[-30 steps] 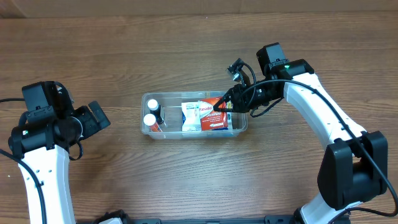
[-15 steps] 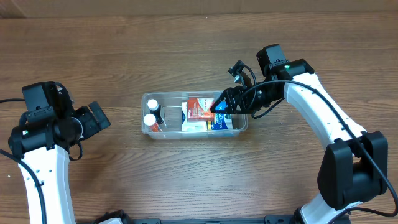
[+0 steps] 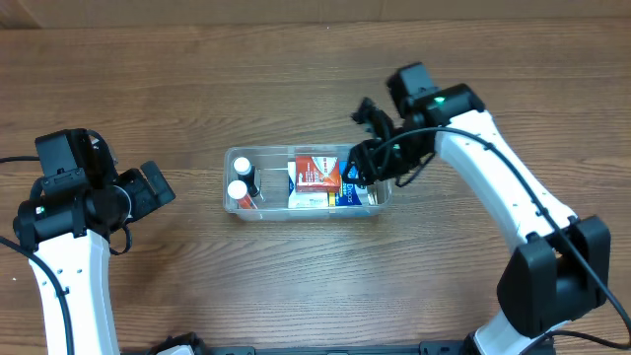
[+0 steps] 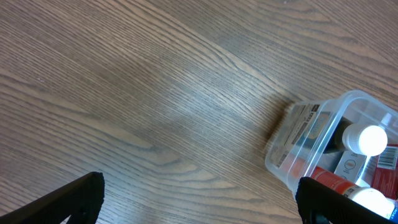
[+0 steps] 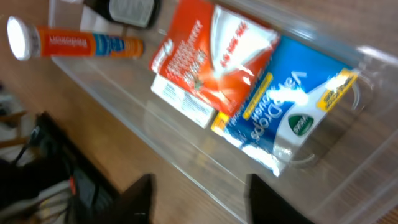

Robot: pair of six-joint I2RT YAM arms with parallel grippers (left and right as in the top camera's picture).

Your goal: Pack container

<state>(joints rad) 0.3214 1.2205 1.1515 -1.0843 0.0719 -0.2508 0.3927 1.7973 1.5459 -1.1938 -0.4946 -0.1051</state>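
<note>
Lying flat and side by side, a red-and-white cardboard carton (image 5: pixel 211 59) and a blue cardboard carton (image 5: pixel 289 109) are fitted into the clear rectangular plastic container (image 3: pixel 273 177), likely to save room. The right gripper (image 3: pixel 355 176) is held above its right end, jaws spread and empty, cartons just beyond the tips. The left gripper (image 4: pixel 199 208) is held well apart, jaws spread, container ahead of the right jaw.

I see a brown wood-grain table (image 3: pixel 296 286) filling the overhead view, its grain running side to side. One thing lies directly on it: a clear plastic container (image 3: pixel 271 192), a shallow rectangular tub with rounded corners. It sits flat near the middle, long sides along the grain. My left wrist view shows one rounded corner resting on the wood.
</note>
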